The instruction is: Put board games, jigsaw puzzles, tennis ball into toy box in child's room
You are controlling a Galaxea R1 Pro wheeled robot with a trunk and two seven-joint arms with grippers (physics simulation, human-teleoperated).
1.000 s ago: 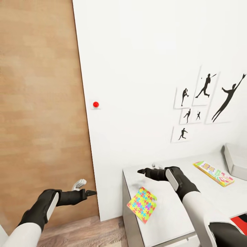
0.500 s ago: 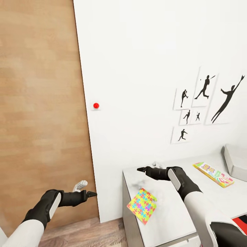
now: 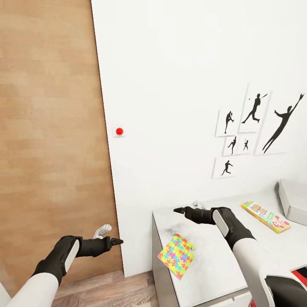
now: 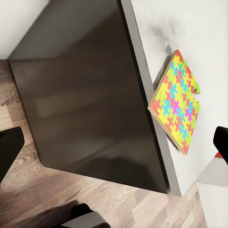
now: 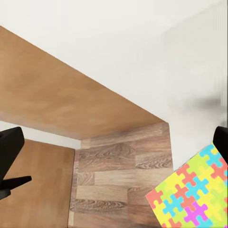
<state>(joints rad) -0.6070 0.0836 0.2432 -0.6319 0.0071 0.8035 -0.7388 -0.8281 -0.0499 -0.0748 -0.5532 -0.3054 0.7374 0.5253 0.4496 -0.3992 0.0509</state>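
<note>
One jigsaw puzzle [image 3: 176,254] lies on the pale table [image 3: 213,268], with a corner overhanging the table's left end. It also appears as jigsaw puzzle [image 4: 176,102] and jigsaw puzzle [image 5: 190,199] in the wrist views. A multicoloured board game [image 3: 266,216] lies farther right, near the grey toy box [image 3: 293,200] at the frame's edge. My right gripper [image 3: 185,207] hovers open above the table, just behind the puzzle. My left gripper [image 3: 111,235] is open and empty, off the table's left end, above the floor.
A wooden door [image 3: 51,128] fills the left side, next to a white wall with a red button [image 3: 119,131] and black silhouette pictures [image 3: 256,128]. The table's dark grey end panel [image 4: 85,95] drops to the wood floor [image 4: 57,199]. A red item [image 3: 300,272] peeks out behind my right arm.
Both grippers have drifted slightly to the right. The puzzle and the board game have not moved.
</note>
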